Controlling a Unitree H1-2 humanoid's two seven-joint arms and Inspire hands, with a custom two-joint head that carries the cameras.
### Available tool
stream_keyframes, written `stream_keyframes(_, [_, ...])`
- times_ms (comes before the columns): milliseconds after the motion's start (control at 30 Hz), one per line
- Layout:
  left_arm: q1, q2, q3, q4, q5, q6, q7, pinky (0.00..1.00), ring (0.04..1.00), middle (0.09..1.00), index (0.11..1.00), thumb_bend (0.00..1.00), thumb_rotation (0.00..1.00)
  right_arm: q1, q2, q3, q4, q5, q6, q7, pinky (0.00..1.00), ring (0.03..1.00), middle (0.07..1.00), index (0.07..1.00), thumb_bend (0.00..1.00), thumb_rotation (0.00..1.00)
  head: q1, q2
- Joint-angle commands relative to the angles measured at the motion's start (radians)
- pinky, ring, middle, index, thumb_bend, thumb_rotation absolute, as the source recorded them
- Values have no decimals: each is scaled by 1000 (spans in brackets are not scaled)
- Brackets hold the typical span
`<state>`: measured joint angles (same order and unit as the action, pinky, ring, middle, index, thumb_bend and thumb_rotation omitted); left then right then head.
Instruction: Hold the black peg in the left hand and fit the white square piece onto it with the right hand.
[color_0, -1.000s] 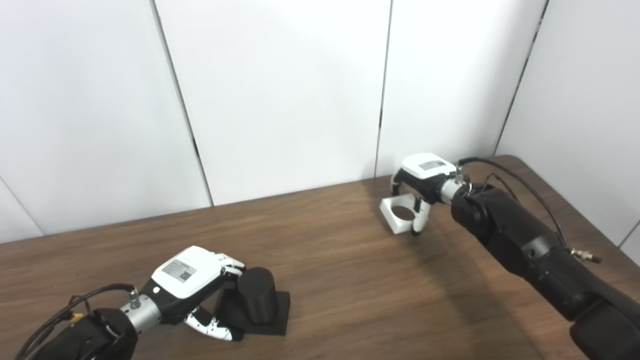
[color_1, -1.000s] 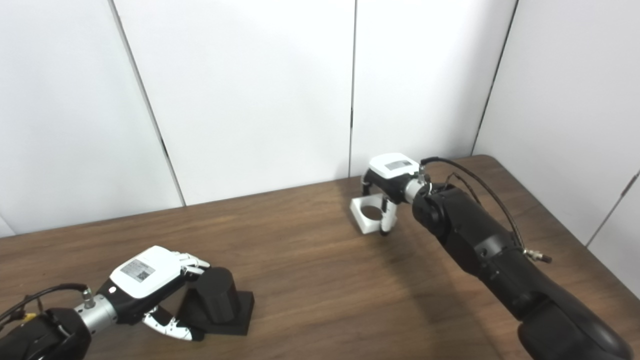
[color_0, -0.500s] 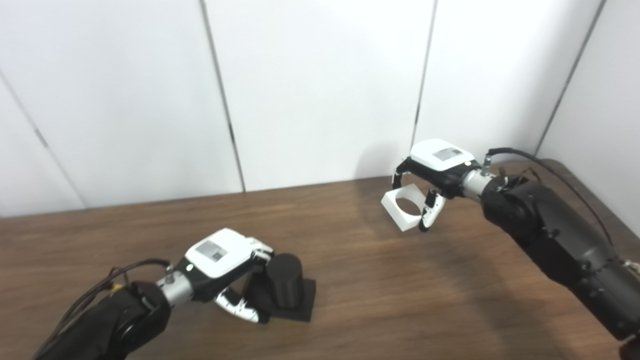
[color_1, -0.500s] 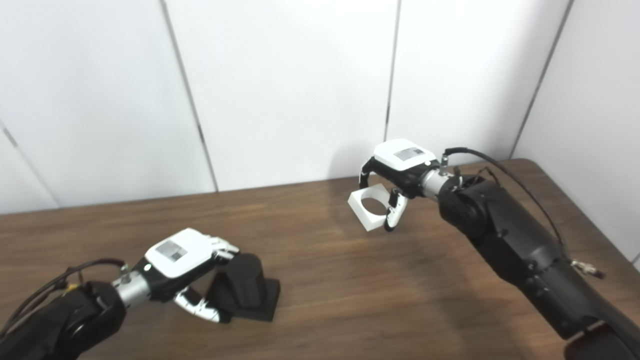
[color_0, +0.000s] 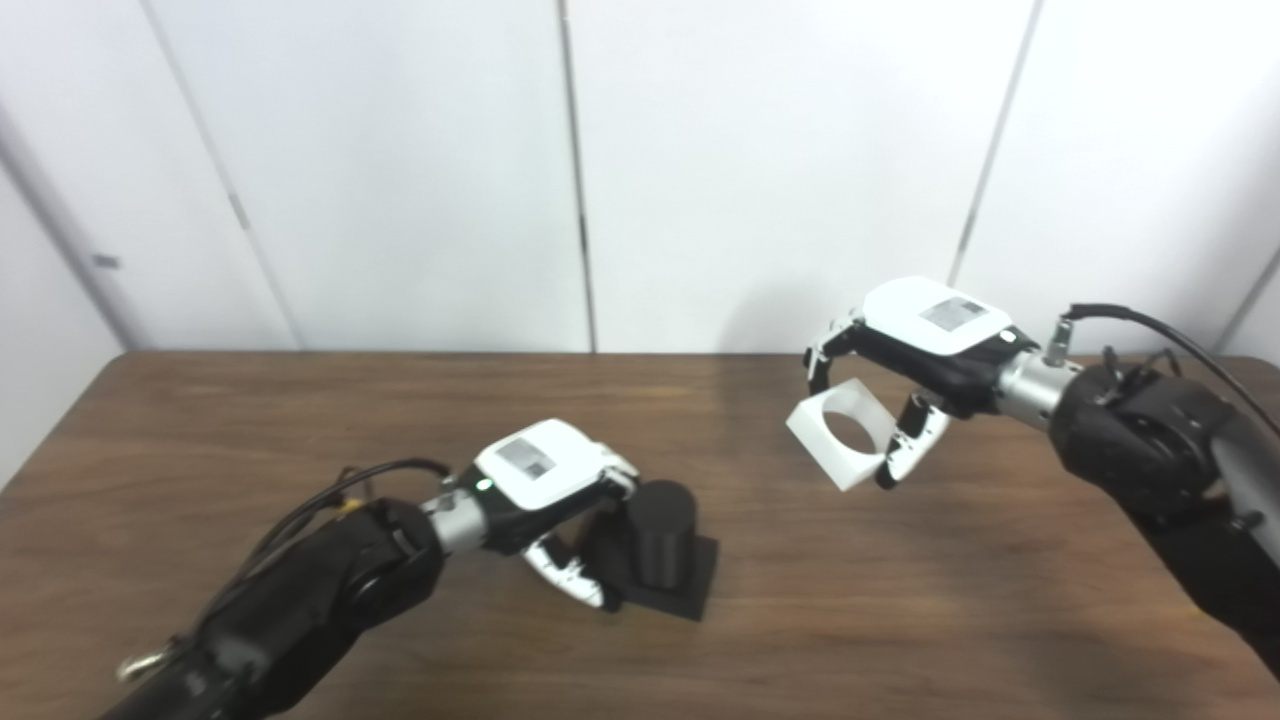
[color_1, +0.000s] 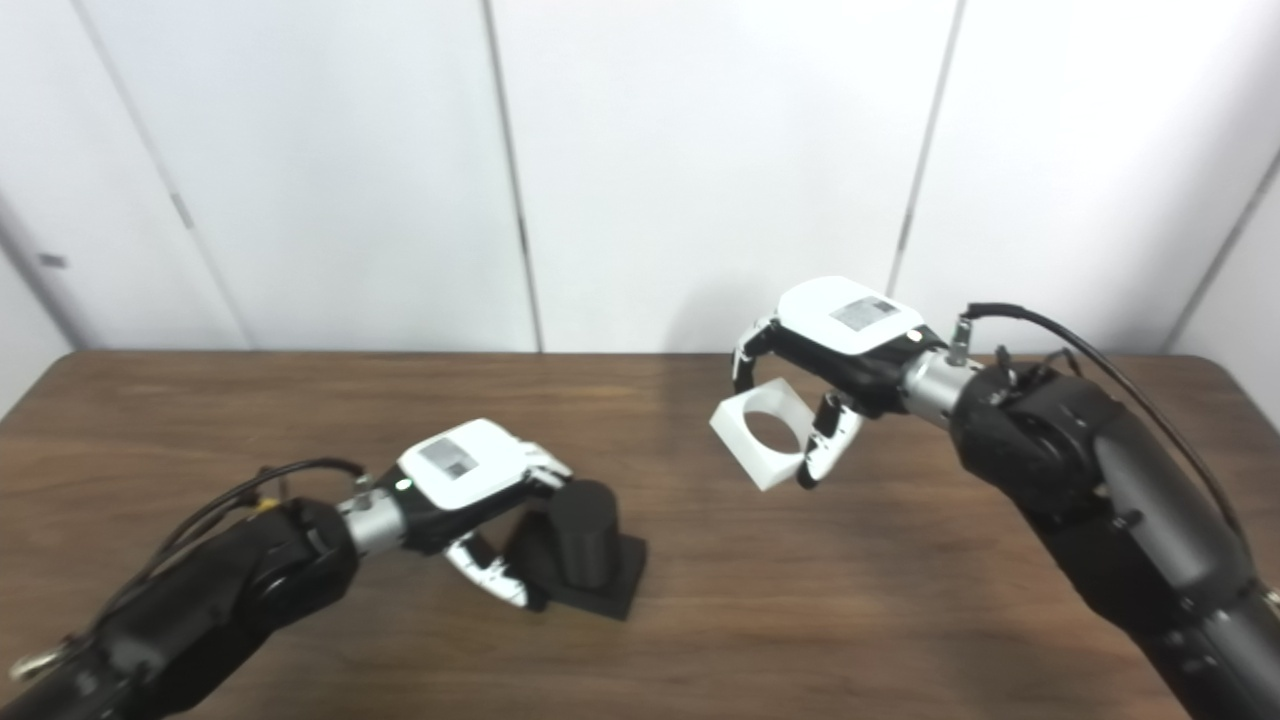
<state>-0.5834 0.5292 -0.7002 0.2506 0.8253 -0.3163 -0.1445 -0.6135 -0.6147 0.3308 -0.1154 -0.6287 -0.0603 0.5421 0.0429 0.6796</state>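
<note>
The black peg (color_0: 664, 534), a round post on a square black base, stands on the wooden table (color_0: 300, 420) near the front middle. My left hand (color_0: 545, 487) is wrapped around its left side, fingers over the post and thumb at the base, shut on it. The white square piece (color_0: 842, 434), with a round hole through it, hangs tilted in the air to the right. My right hand (color_0: 915, 345) is shut on it from above, fingers on its far edge and thumb on its near right edge. The piece is well to the right of the peg and higher.
White wall panels (color_0: 760, 170) stand right behind the table's far edge. The table's left edge (color_0: 60, 420) shows at the left. My right forearm (color_0: 1160, 450) crosses the right part of the table.
The camera has swung left, shifting the whole picture. The right hand has lifted the white piece off the table and carried it toward the peg. The left hand stays on the peg.
</note>
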Motion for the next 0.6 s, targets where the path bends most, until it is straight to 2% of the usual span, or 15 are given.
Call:
stream_keyframes(0, [58, -6, -71, 32, 70, 9, -151, 727, 814, 806, 492, 518, 83, -62, 1, -29, -60, 37, -29, -5, 672, 792, 748, 478, 519, 134, 0, 1])
stream_keyframes(233, [61, -6, -65, 23, 67, 20, -159, 736, 822, 806, 492, 519, 83, -61, 58, -18, -119, 48, -11, 25, 680, 800, 753, 478, 518, 135, -4, 2])
stream_keyframes(567, [58, -13, -74, 19, 82, 34, -172, 725, 823, 817, 492, 518, 85, -51, 157, -7, -126, 34, 8, 34, 688, 804, 753, 478, 519, 134, 1, 4])
